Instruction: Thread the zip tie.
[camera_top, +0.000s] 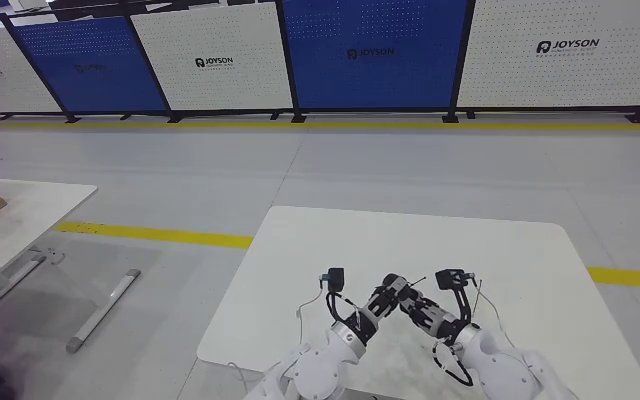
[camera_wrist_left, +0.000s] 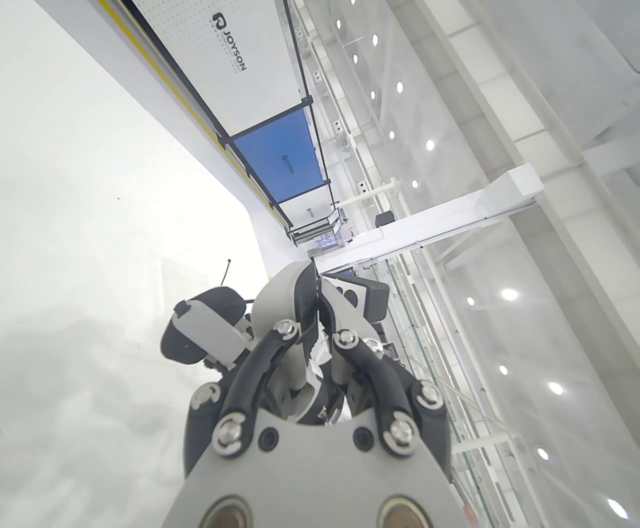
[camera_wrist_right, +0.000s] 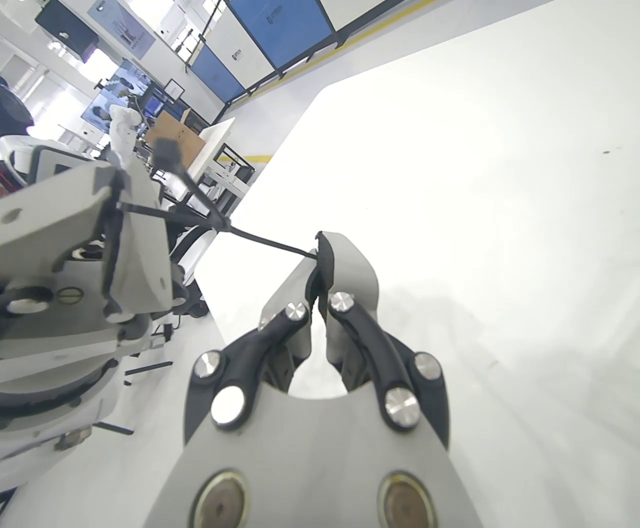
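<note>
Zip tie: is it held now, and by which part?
The zip tie is pinched on its thin strap by the right gripper and the left gripper.

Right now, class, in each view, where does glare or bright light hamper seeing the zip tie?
Right wrist view: the zip tie stands dark and clear against the glare-whitened table. Left wrist view: ceiling lamps flare, table washed out. Top view: light even, no glare.
</note>
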